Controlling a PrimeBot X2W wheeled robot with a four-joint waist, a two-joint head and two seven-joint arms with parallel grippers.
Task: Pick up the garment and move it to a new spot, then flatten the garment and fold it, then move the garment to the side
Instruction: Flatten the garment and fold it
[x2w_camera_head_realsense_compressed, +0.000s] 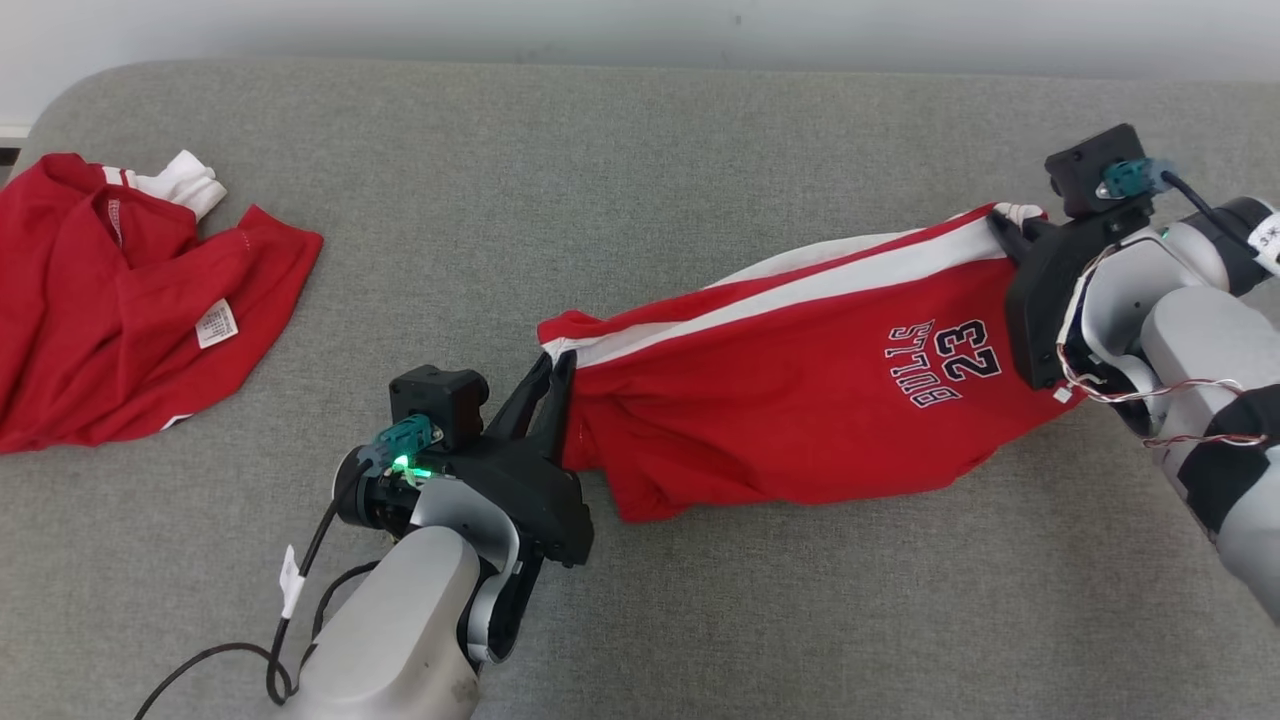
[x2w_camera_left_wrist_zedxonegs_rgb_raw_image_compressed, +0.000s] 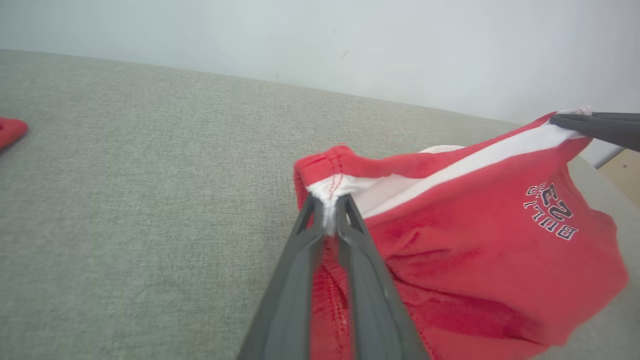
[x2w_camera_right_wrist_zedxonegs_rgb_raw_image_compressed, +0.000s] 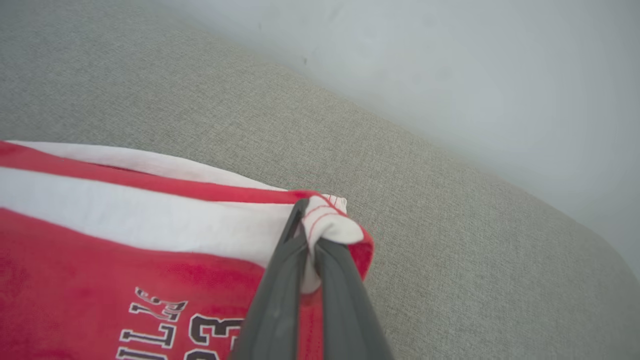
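Step judged: move/flatten. Red Bulls shorts (x2w_camera_head_realsense_compressed: 800, 400) stretched along white stripe between both grippers, lower part drooping toward grey cushion (x2w_camera_head_realsense_compressed: 700, 620).
Left gripper (x2w_camera_head_realsense_compressed: 555, 375): jaws pinched shut on hem corner.
Right gripper (x2w_camera_head_realsense_compressed: 1005, 225): jaws clamped on opposite corner.
Next: lower evenly under tension, spread flat.

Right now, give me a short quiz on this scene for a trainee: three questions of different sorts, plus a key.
1. True or false: the shorts lie flat, untouched by any fingers.
2. Which number is printed on them? A 32, B 23, C 45.
3. Fill in: the second red garment lies on the robot's ____ side.
Key: 1 false, the left fingers and right fingers each pinch a white-striped end; 2 B; 3 left.
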